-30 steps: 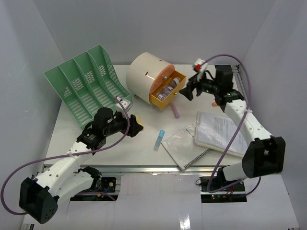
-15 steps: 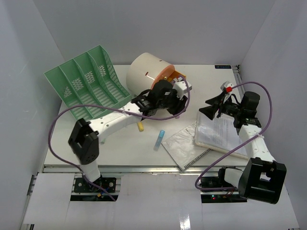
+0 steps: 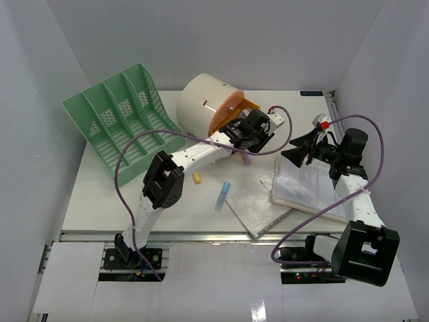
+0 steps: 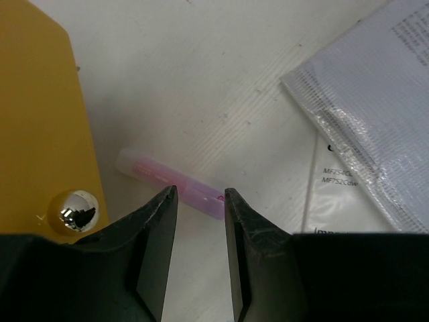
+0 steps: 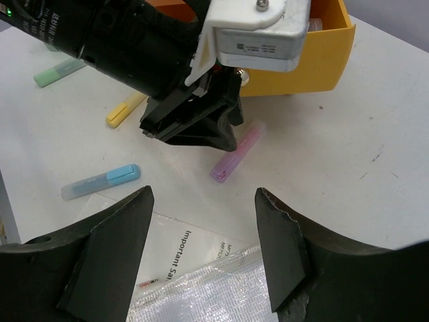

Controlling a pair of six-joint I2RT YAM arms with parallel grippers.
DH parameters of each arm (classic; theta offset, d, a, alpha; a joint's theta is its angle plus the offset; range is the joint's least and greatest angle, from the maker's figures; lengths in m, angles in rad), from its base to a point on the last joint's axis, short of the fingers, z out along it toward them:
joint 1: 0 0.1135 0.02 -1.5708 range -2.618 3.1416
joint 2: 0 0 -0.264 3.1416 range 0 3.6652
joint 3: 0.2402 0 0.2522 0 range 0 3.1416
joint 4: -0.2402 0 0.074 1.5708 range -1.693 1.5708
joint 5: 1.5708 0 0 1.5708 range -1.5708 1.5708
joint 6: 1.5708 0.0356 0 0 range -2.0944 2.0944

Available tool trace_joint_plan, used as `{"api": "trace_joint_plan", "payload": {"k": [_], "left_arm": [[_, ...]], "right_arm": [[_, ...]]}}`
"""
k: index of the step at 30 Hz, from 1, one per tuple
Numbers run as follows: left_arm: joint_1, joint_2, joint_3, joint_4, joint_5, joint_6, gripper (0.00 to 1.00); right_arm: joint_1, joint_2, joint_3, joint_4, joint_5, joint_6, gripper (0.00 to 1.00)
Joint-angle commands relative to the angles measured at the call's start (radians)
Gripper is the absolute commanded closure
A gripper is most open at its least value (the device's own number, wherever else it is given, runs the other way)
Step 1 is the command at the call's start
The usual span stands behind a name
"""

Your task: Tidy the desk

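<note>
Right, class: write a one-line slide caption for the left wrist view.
Left arm's parted fingers poised over a pink plastic highlighter lying on the white desk beside a yellow drawer front.

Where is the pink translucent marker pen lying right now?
In the left wrist view, the pink translucent marker pen lies on the white desk, close before the left claw and beside the yellow drawer front.

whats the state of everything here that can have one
orange-yellow drawer of the cream drum unit: open
pink highlighter: lying flat on the white desk, ungripped
blue highlighter: lying flat, capped
left gripper: open, above the pink highlighter
right gripper: open, holding nothing
spiral notebook: closed
</note>
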Motion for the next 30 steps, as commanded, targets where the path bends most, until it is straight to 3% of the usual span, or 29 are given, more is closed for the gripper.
{"api": "trace_joint_plan", "payload": {"k": [1,5,9,14,30], "left_arm": [[-0.005,-0.009,0.077,-0.065,-0.147,0.05,0.55],[-0.001,0.0,0.064,-0.064,-0.274,0.076,0.51],[0.014,0.012,0.06,-0.052,-0.379,0.09,0.31],[0.043,0.011,0.068,-0.026,-0.404,0.1,0.19],[0.11,-0.004,0.058,0.011,-0.437,0.133,0.11]], "right_arm": [[-0.008,-0.015,0.017,0.002,-0.017,-0.024,0.32],[-0.007,-0.005,0.017,-0.001,-0.012,-0.029,0.32],[-0.008,-0.001,0.019,-0.007,-0.006,-0.033,0.32],[-0.01,0.001,0.017,-0.008,-0.003,-0.038,0.32],[-0.017,0.02,0.013,-0.008,0.0,-0.045,0.32]]}}
